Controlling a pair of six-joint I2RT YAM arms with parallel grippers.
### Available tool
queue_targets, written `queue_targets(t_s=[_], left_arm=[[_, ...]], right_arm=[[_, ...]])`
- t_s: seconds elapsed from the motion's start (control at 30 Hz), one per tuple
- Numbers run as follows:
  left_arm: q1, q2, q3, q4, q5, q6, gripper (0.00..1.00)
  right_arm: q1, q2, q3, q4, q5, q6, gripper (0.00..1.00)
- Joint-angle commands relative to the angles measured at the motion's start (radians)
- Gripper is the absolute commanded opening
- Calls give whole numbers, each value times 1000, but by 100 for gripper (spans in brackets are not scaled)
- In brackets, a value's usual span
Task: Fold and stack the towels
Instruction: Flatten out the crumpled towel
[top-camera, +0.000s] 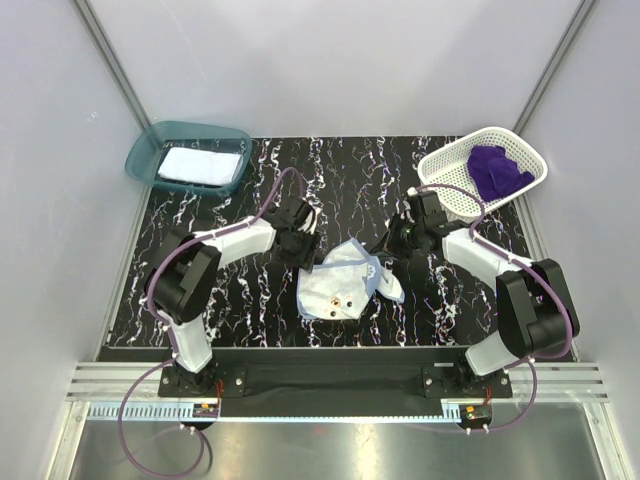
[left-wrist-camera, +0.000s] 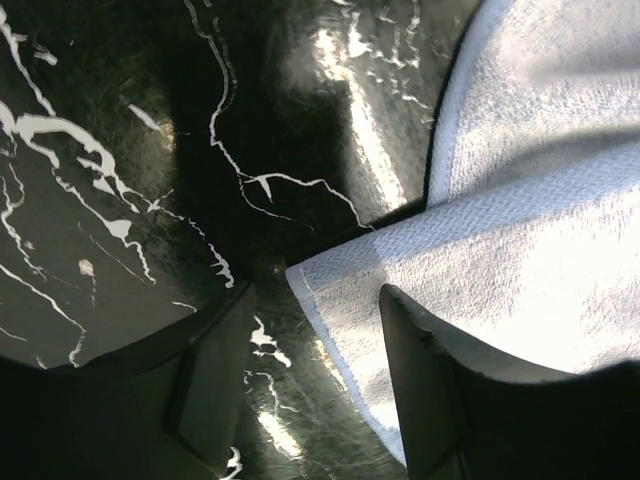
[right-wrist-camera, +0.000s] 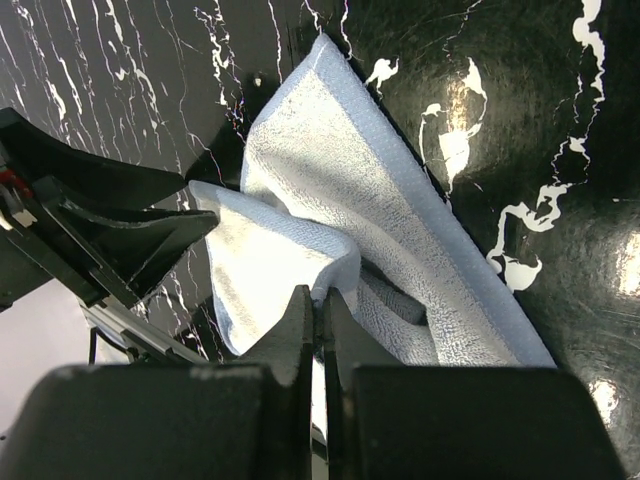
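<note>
Left arm (top-camera: 195, 285): white links between chunky black joint housings. Right arm (top-camera: 520, 300), same two-tone build. Purple cables (top-camera: 122, 425) loop out of both bases. There's the black base plate (top-camera: 330, 375) with pale bolt heads, along the counter's (top-camera: 250, 325) near edge. Up close, the fingers (left-wrist-camera: 450, 400) are matte black and wedge-shaped.

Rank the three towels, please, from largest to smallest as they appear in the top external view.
1. The light blue towel, rumpled, is clearly largest.
2. The white towel, lying in the teal bin.
3. The purple towel, bunched in the mesh basket. It looks close to the white one, so their order is unsure.
</note>
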Motion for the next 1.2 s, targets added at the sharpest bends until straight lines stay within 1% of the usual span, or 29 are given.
queue_targets(t_s=[0.0, 0.13, 0.17, 0.23, 0.27, 0.33, 0.37, 0.43, 0.5, 0.53, 0.6, 0.67, 0.73, 0.77, 0.8, 0.83, 0.87, 0.9, 0.93, 0.97, 1.0, 1.03, 1.07, 1.13, 1.17], left_arm=[[-2, 17, -30, 26, 4, -128, 57], [-29, 75, -39, 21, -27, -168, 51], [-48, 80, -39, 18, -34, -177, 46], [-62, 84, -41, -3, -76, -193, 40], [-68, 81, -44, -6, -85, -203, 31], [-69, 74, -57, -8, -101, -220, 21], [-71, 66, -60, -9, -102, -223, 11], [-74, 49, -57, -17, -101, -226, 1], [-72, 8, -45, -26, -101, -234, 0], [-72, -12, -27, -40, -126, -228, 0], [-72, -79, 11, -63, -145, -210, 0], [-72, -123, 120, -144, -203, -176, 0], [-71, -176, 215, -234, -240, -148, 0], [-71, -193, 310, -267, -258, -124, 0], [-69, -210, 368, -293, -298, -115, 0], [-68, -247, 416, -345, -317, -96, 0], [-68, -262, 517, -365, -338, -90, 0], [-68, -284, 557, -380, -346, -87, 0], [-66, -304, 593, -402, -340, -76, 0], [-68, -346, 651, -404, -302, -73, 0], [-69, -371, 666, -401, -274, -71, 0], [-69, -394, 674, -381, -242, -76, 0], [-71, -452, 671, -365, -179, -82, 0], [-78, -509, 639, -318, -138, -113, 0], [-83, -560, 624, -303, -90, -119, 0]], right_arm=[[-8, -13, -11, 36, -10, -8, 0], [-6, -22, -27, 42, -9, -5, 0], [-6, -25, -28, 40, -7, -5, 0], [-6, -29, -33, 37, -3, -4, 0], [-5, -35, -35, 34, -1, -2, 0], [-6, -47, -39, 33, 4, -1, 0], [-6, -48, -41, 34, 5, 1, 0], [-6, -58, -47, 36, 13, 7, 0], [-6, -56, -36, 26, 20, 6, 0], [-5, -53, -27, 13, 28, -5, 0], [-6, -55, 37, -59, 68, -19, 0], [-8, -70, 97, -108, 94, -48, 0], [-6, -88, 206, -179, 137, -89, 0], [-5, -105, 249, -205, 154, -105, 0], [-6, -114, 339, -258, 189, -123, 0], [-6, -134, 387, -283, 203, -161, 0], [-6, -145, 472, -305, 218, -181, 0], [-6, -157, 513, -341, 218, -201, 0], [-6, -186, 548, -355, 215, -236, 0], [-6, -208, 595, -362, 195, -249, 0], [-6, -231, 608, -360, 176, -261, 0], [-6, -286, 616, -356, 157, -281, 0], [-6, -315, 614, -348, 139, -289, 0], [-5, -414, 601, -342, 90, -298, 0], [-8, -450, 579, -343, 71, -300, 0]])
